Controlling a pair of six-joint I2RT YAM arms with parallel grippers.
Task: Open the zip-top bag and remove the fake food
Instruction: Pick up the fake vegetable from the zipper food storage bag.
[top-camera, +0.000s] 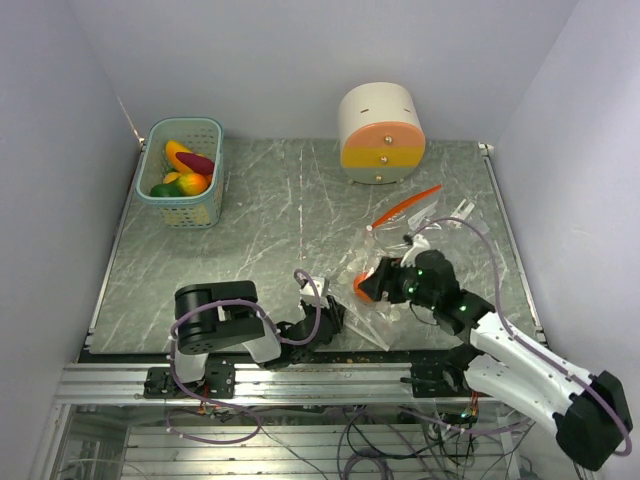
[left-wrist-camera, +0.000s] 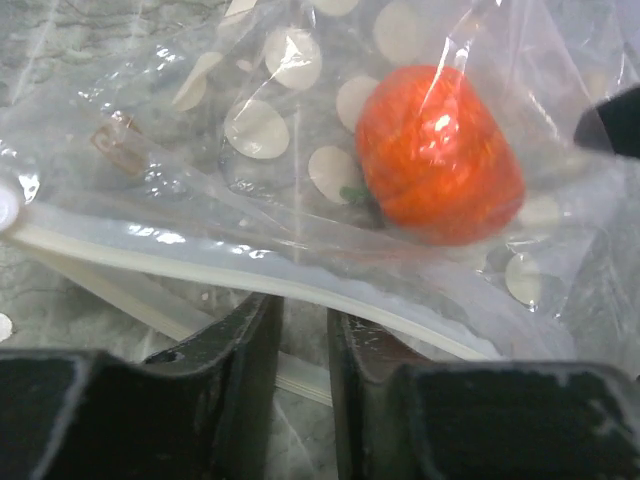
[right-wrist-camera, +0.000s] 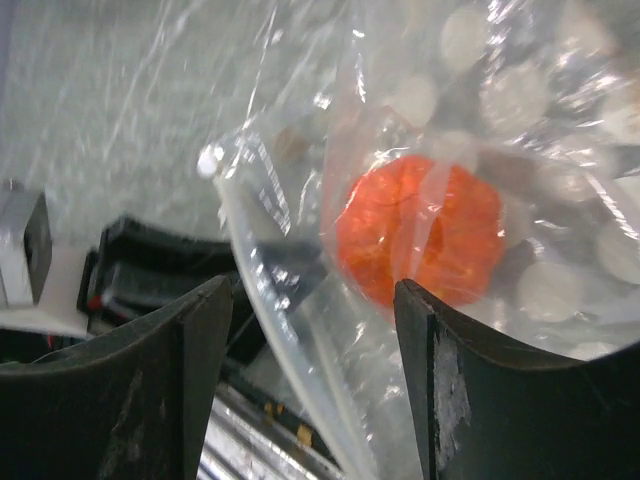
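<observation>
At the far left, the basket (top-camera: 192, 212) already holds several pieces of fake food (top-camera: 188, 170), well apart from both arms. Next comes the left gripper (left-wrist-camera: 305, 310), low at the near edge of the table. Its jaws are drawn almost together, and a pale strip of the bag's rim runs down into the narrow gap, so I judge it is pinching one lip of the zip-top bag (top-camera: 400, 245). The other zip track (left-wrist-camera: 250, 275) lies crosswise just beyond the fingertips, sloping down to the right. The two tracks look parted here, which suggests the mouth is open at this end.

Further right, one orange fruit (left-wrist-camera: 440, 155) sits inside the bag under the dotted film, ahead and to the right of the left jaws. It is roundish, a little wider than tall, with no strong long axis to line up on.

Rightmost is the right gripper (right-wrist-camera: 310, 295), fingers spread wide and holding nothing. The fruit lies ahead of them but off to the right, so this arm is clearly the nearer. The film covers the fruit on this side, though, and the mouth lies toward the left gripper. In my judgement the reach has to enter from the left, or the fruit has to be pushed that way, while the left pinch keeps the lip steady
</observation>
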